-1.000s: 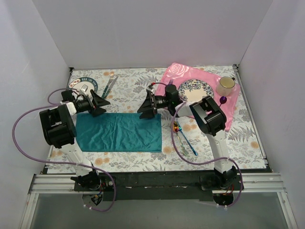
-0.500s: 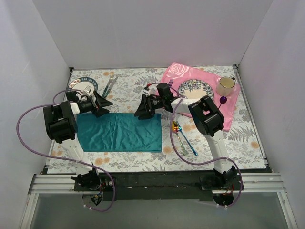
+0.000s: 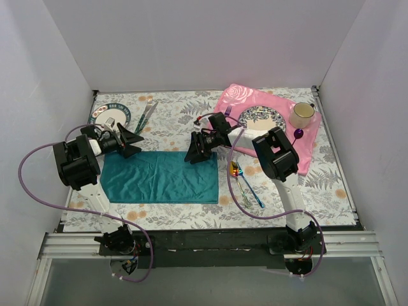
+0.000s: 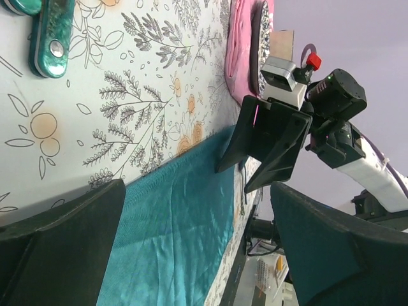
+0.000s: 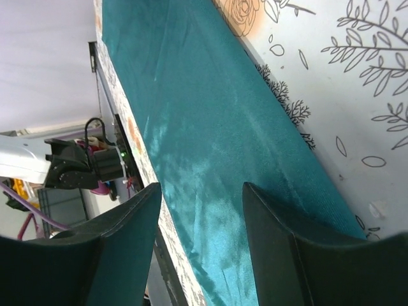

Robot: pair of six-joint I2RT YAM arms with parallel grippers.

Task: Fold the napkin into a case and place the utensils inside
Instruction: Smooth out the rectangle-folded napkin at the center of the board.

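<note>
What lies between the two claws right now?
Between the left claw and right claw: only the napkin's far edge and floral tablecloth, seen in the top and left wrist views.

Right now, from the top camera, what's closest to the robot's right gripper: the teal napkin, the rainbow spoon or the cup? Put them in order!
From the right gripper:
1. The teal napkin, just below its fingers, at the cloth's far right corner.
2. The rainbow spoon, a little to its right and nearer the arms' bases.
3. The cup, far right, on the pink mat.
</note>
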